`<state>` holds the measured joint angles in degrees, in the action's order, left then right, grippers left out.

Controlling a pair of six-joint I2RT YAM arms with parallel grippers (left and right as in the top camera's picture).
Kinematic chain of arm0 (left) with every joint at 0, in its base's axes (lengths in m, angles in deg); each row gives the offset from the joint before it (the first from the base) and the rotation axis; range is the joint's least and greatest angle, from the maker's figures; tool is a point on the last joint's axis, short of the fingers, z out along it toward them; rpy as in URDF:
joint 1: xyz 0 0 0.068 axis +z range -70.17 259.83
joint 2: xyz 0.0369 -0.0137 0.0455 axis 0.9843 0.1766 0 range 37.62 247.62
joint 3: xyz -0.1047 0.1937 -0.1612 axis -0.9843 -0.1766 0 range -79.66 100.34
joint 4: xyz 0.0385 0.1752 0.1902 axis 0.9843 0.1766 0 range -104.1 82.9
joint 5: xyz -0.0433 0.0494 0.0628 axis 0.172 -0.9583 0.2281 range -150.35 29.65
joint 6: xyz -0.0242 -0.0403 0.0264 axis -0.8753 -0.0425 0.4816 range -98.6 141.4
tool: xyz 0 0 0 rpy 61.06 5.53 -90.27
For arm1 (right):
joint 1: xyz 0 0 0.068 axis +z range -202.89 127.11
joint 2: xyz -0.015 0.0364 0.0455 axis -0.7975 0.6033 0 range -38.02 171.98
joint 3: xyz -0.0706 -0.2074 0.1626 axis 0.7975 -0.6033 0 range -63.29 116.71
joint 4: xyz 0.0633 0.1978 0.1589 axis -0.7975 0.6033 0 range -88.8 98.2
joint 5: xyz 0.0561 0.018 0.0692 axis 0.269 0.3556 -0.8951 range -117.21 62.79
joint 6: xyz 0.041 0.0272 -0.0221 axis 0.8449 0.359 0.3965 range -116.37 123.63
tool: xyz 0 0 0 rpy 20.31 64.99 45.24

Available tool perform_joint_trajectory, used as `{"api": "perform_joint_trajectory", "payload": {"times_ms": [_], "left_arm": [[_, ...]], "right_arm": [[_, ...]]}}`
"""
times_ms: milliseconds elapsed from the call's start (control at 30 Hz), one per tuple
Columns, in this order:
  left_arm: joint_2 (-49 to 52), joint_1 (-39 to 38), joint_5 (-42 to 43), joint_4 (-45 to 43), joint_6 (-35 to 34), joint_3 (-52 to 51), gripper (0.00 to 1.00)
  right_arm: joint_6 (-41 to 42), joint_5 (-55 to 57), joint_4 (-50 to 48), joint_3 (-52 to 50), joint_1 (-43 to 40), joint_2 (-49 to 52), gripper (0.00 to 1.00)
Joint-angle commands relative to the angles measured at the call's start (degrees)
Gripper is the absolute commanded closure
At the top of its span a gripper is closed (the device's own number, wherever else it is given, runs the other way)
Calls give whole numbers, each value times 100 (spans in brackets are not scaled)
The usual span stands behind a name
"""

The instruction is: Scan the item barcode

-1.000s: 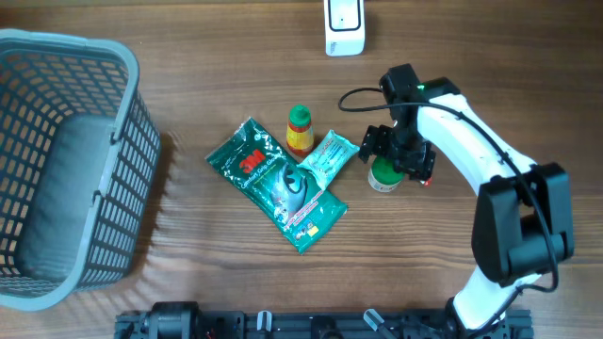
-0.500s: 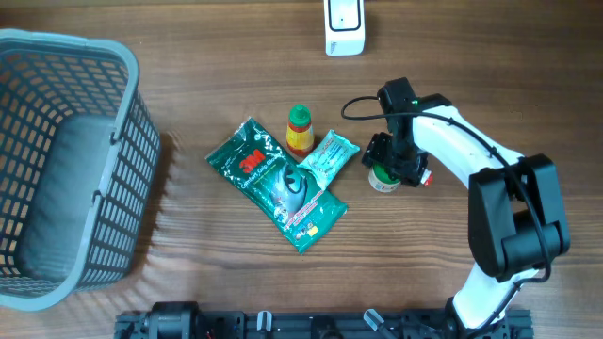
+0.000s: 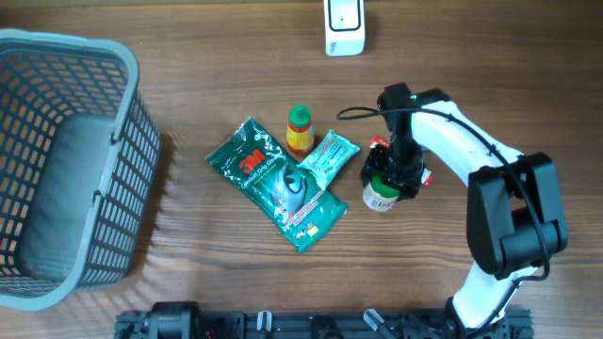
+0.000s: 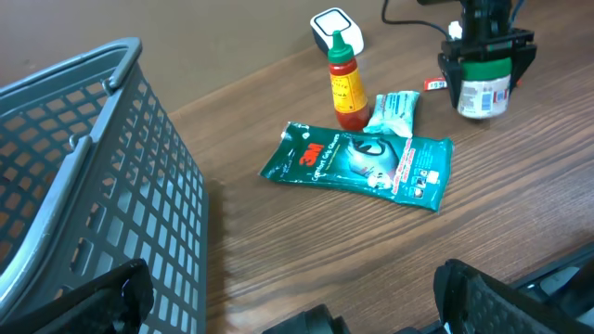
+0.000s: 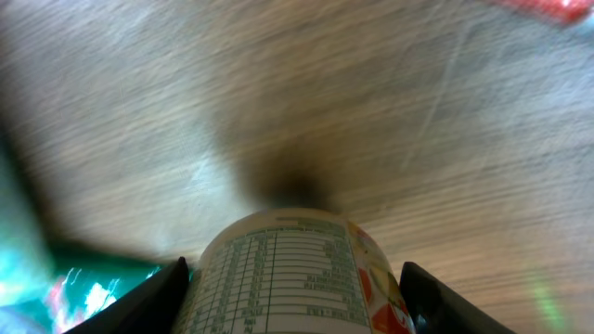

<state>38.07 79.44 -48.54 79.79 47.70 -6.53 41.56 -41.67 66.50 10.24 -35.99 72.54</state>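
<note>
A white bottle point(image 3: 380, 196) with a green lid and a printed label sits between the fingers of my right gripper point(image 3: 397, 173), which is shut on its upper part. From above it leans toward the lower left. In the right wrist view the bottle point(image 5: 288, 278) fills the space between my right gripper's point(image 5: 292, 295) dark fingers. The left wrist view shows the bottle point(image 4: 484, 91) held by the right gripper point(image 4: 485, 57). The white scanner point(image 3: 344, 26) stands at the table's far edge. My left gripper point(image 4: 302, 301) is open and holds nothing, high over the near side.
A green 3M packet point(image 3: 279, 185), a red sauce bottle point(image 3: 300, 131) and a small teal packet point(image 3: 329, 156) lie left of the held bottle. A grey mesh basket point(image 3: 66, 160) fills the left side. Bare wood lies between the items and the scanner.
My right gripper has come down over the white bottle and shut on it. The bottle now leans and sits slightly nearer the front. The left arm has not moved.
</note>
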Motion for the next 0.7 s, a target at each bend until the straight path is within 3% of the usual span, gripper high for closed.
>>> {"api": "perform_joint_trajectory", "payload": {"times_ms": [0,233,433,667], "left_arm": [[-17,-15,-13,-13,31,11,0],[-17,-15,-13,-13,31,11,0],[-17,-15,-13,-13,31,11,0],[-17,-15,-13,-13,31,11,0]], "right_arm": [[-343,-1016,354,275,42,-236,45],[-343,-1451,1283,275,839,-409,46],[-203,-2210,1344,275,1873,-409,48],[83,-2208,1292,275,2177,-568,48]]}}
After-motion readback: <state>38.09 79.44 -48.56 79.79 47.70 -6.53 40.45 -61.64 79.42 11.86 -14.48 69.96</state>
